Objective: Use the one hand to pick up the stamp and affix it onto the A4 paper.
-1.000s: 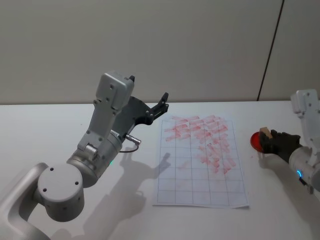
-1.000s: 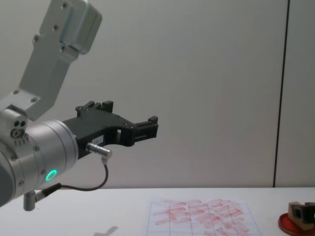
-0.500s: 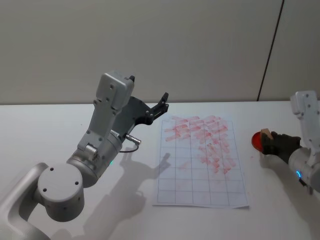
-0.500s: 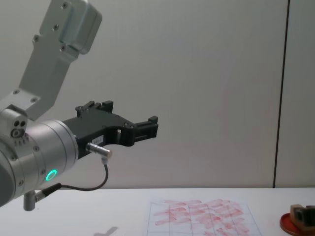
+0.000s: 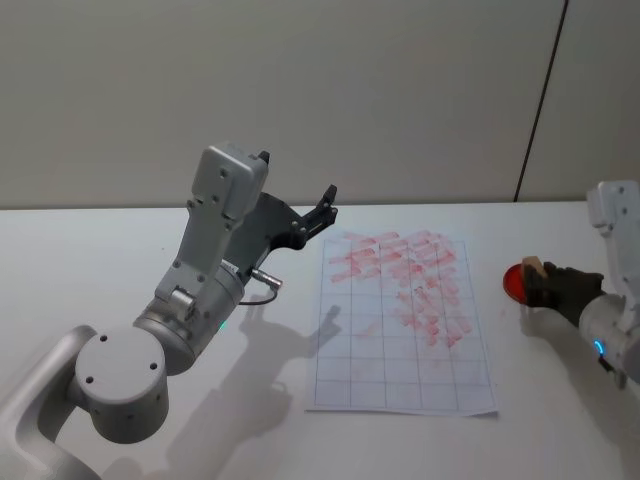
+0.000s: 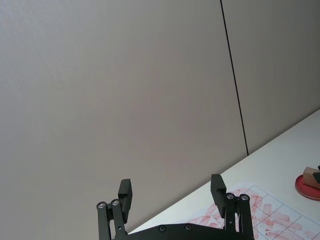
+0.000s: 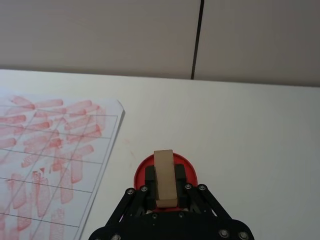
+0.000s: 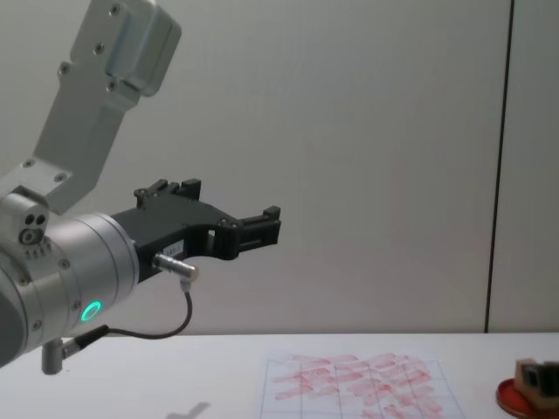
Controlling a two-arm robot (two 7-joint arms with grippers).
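Observation:
The stamp (image 7: 165,177), a small tan wooden block, stands upright over a flat red round dish (image 7: 188,164) at the table's right side. My right gripper (image 7: 165,176) is shut on the stamp, one black finger against each side of it. From the head view the stamp (image 5: 533,267) sticks up from the right gripper (image 5: 541,284) at the dish's (image 5: 511,281) right edge. The A4 paper (image 5: 400,330), a white gridded sheet with smudgy red marks, lies flat to the left of the dish. My left gripper (image 5: 325,205) hangs open in the air, left of the paper's far edge.
The bulky left arm (image 5: 200,290) fills the table's left half and casts a shadow toward the paper. A pale wall stands behind the table, with a dark vertical seam (image 5: 540,100) at the right. Bare white tabletop (image 5: 560,400) lies between paper and right arm.
My right arm, with the stamp in its grip, is still over the dish. The left arm has not moved.

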